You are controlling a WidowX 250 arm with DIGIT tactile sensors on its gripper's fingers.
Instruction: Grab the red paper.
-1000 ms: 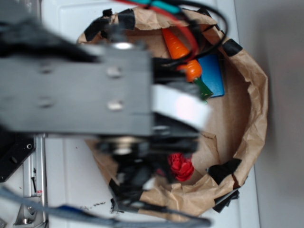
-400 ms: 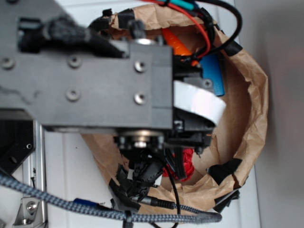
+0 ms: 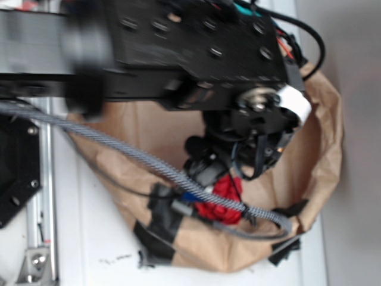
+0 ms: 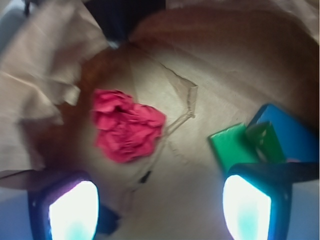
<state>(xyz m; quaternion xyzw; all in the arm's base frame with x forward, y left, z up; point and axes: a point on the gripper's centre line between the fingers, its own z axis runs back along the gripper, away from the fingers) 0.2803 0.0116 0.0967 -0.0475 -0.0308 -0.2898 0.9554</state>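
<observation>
A: How many of each?
B: One red paper [image 4: 127, 125] on the brown paper nest [image 4: 215, 65]; one blue block [image 4: 290, 132]; one green piece [image 4: 231, 146].
A: Changed?
B: The arm [image 3: 178, 47] has swung right and now hides the carrot.
A: Pose?
B: Gripper [image 4: 160, 210] above the floor, fingers [image 4: 74, 210] wide, empty; the paper lies ahead, nearer the left one.

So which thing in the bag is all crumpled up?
The red paper. It's a wrinkly ball, while the green piece and blue block look smooth and flat.

Black screw-dotted arm [image 3: 190, 47] trailing a grey braided cable [image 3: 119, 152].
</observation>
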